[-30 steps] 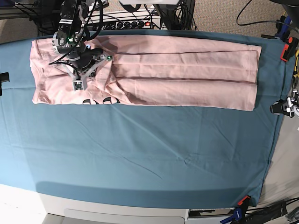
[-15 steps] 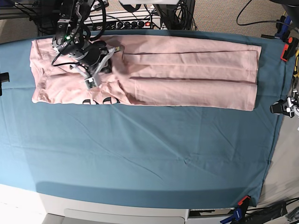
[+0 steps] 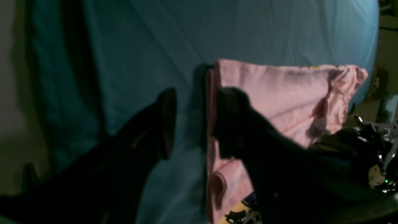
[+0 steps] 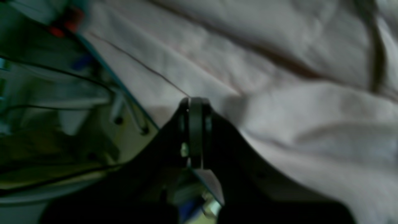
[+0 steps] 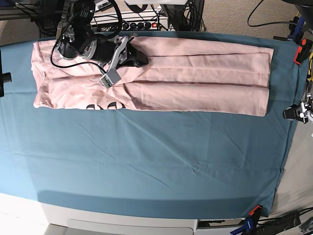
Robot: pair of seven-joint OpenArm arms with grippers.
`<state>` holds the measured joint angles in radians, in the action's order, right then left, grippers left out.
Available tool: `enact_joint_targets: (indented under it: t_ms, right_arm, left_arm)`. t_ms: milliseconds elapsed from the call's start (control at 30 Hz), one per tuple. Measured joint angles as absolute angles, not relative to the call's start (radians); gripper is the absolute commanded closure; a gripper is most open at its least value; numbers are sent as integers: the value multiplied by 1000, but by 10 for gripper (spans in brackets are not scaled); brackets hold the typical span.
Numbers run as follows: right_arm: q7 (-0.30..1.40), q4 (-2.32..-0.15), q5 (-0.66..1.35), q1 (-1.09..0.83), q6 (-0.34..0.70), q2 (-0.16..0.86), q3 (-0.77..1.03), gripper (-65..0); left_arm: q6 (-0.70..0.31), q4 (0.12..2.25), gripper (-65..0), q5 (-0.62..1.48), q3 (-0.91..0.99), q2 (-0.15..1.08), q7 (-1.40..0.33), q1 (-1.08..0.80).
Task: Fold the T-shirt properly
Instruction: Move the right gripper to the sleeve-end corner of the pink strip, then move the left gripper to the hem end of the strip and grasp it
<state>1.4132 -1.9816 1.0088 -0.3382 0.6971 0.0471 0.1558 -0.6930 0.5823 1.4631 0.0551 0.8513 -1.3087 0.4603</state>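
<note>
The pale pink T-shirt (image 5: 195, 73) lies folded into a long band along the far side of the table, with black lettering (image 5: 105, 105) showing at its near left edge. My right gripper (image 5: 143, 60) is shut and hovers well above the shirt's left-middle part. In the right wrist view its fingertips (image 4: 196, 107) are pressed together above the shirt (image 4: 311, 124), with no cloth seen between them. My left gripper (image 3: 194, 124) is open. One finger (image 3: 228, 121) is over the shirt's (image 3: 279, 93) end edge and the other over the teal cloth. It is at the right edge of the base view.
The teal table cloth (image 5: 146, 156) covers the table. A power strip (image 5: 137, 23) and cables sit behind the far edge. Clamps hold the cloth at the right edge (image 5: 302, 49) (image 5: 296, 112) and at the front right corner (image 5: 254, 211).
My right arm has swung rightward across the shirt, from near the left sleeve to the left-middle part, with its gripper still shut. The fabric under it has shifted slightly.
</note>
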Motion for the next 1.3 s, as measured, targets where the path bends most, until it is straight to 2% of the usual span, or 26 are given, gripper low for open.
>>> enact_joint_targets:
  t_ms: [100, 300, 333, 400, 433, 467, 700, 1067, 1300]
  right_arm:
    - [1417, -2009, 1022, -331, 697, 55, 178, 0]
    - [1349, -2066, 923, -274, 697, 55, 340, 0]
    - [1342, -2066, 913, -273, 697, 55, 366, -44]
    - [1319, -2066, 881, -274, 697, 55, 410, -188]
    - [1295, -2066, 862, -274, 697, 55, 430, -239]
    - [1274, -2066, 852, -274, 697, 55, 450, -260]
    - [1201, -2066, 801, -272, 697, 54, 504, -260]
    - [1172, -2066, 755, -272, 697, 52, 503, -260]
    - [1173, -2066, 752, -272, 697, 52, 503, -260]
  left_arm:
    - [-693, 583, -279, 1463, 55, 851, -1313, 442]
    - [-693, 583, -291, 1464, 55, 851, -1345, 347]
    - [-694, 585, -301, 1488, 56, 852, -1355, 331]
    - [-686, 588, -324, 1504, 59, 854, -1356, 312]
    - [-663, 591, -331, 1512, 60, 856, -1354, 305]
    - [-659, 593, -337, 1515, 60, 856, -1351, 298]
    - [-636, 633, -337, 1538, 62, 862, -1348, 254]
    - [-652, 1039, -337, 1471, 53, 852, -1392, 101]
    - [-652, 1093, -336, 1467, 52, 850, -1395, 84]
